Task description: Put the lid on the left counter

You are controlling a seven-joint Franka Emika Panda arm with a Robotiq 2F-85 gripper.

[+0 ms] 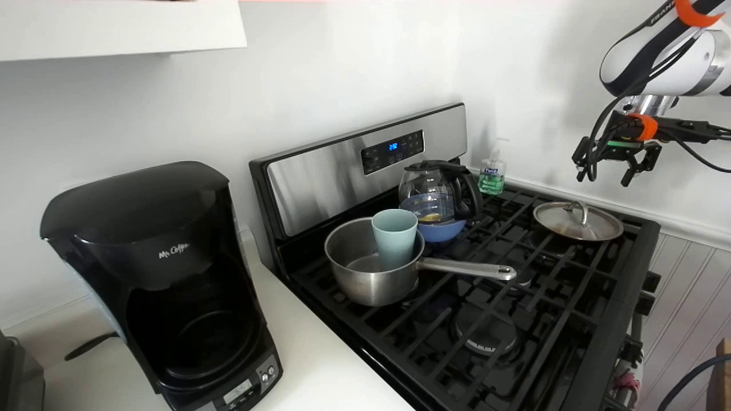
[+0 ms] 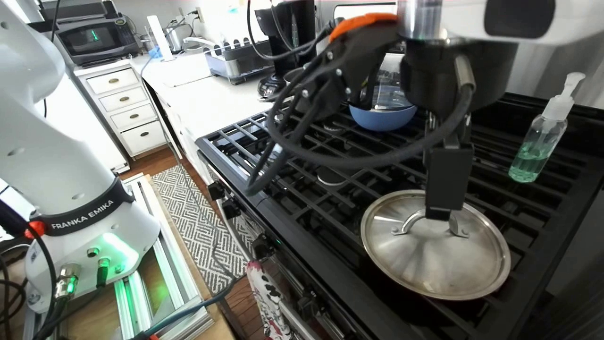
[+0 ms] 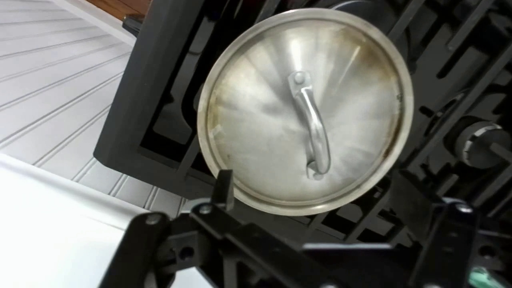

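3 views sharing stovetop (image 1: 534, 322), wrist view above lid (image 3: 276, 124)

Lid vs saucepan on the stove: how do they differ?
The lid is shallow; the saucepan is deep. The lid has an arched handle on top; the saucepan, a long handle at its side. Nothing sits on the lid; a pale cup is in the saucepan. Both are silver-coloured metal and rest on the stovetop.

Kitchen, gas stove (image 1: 445, 308), coffee maker (image 1: 154, 257), microwave (image 2: 94, 40)

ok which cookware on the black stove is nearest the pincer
The round silver metal lid: the black pincer hangs at its end of the stove, while the long-handled steel saucepan and round blue bowl sit farther off.
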